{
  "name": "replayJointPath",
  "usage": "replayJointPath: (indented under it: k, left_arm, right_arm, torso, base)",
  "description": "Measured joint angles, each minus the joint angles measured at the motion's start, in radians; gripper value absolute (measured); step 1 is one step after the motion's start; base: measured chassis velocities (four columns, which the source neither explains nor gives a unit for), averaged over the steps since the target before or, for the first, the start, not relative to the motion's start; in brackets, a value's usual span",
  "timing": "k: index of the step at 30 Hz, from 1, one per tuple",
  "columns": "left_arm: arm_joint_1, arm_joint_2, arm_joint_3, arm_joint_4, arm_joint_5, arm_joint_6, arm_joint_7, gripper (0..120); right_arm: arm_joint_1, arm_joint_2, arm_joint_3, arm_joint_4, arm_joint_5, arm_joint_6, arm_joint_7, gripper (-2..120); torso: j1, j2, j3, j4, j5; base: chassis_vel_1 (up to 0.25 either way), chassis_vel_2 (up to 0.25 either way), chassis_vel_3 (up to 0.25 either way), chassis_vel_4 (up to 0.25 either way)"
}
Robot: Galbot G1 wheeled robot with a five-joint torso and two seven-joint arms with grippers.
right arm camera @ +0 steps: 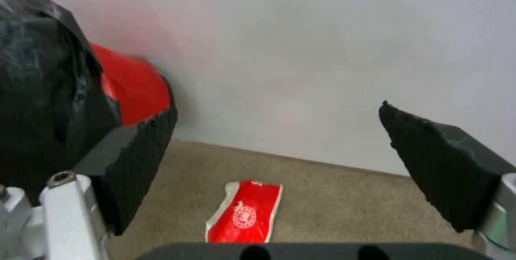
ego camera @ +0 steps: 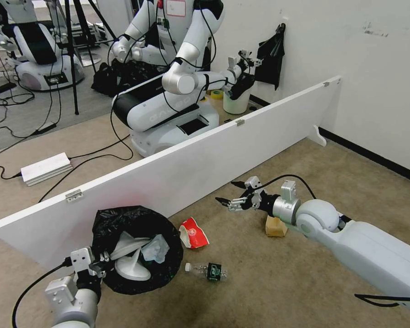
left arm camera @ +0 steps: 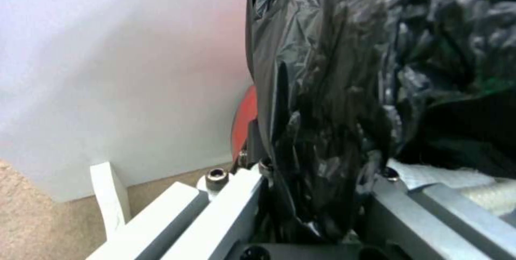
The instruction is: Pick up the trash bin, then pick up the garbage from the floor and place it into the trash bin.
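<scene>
Two pincers are mine. My left gripper [ego camera: 97, 265] is clamped on the rim of the trash bin [ego camera: 136, 248], the black liner bunched between its fingers [left arm camera: 301, 211]; the bin's red body [right arm camera: 134, 86] peeks out beside the white board [ego camera: 191, 168]. Inside the bin lie white slippers [ego camera: 131, 269] and a light blue cloth [ego camera: 156, 249]. My right gripper [ego camera: 230, 203] hangs above the carpet with its jaws spread wide and nothing between them, just in front of the board. Below it, a short gap away from the bin's liner, lies the flattened red-white paper cup [right arm camera: 244, 217]. A clear bottle with a green label [ego camera: 207, 271] lies just beside the bin. A tan paper bag [ego camera: 276, 226] sits near the board, under my right wrist.
</scene>
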Motion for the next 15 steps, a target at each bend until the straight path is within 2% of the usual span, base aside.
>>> replayJointPath:
  k: [5, 15]
  left_arm:
    - [0.035, -0.011, -0.017, -0.029, -0.01, 0.002, -0.004, 0]
    - [0.062, -0.028, -0.052, -0.036, -0.009, 0.005, -0.006, 0]
  right_arm:
    - [0.002, -0.001, -0.005, -0.001, 0.0, 0.0, 0.0, 96]
    - [0.016, 0.0, -0.052, -0.021, -0.016, -0.012, -0.008, 99]
  torso:
    - [0.0, 0.0, 0.0, 0.0002, 0.0002]
    - [0.0, 0.0, 0.0, -0.0001, 0.0]
  base:
    - [0.0, 0.0, 0.0, 0.0]
    - [0.0, 0.0, 0.0, 0.0]
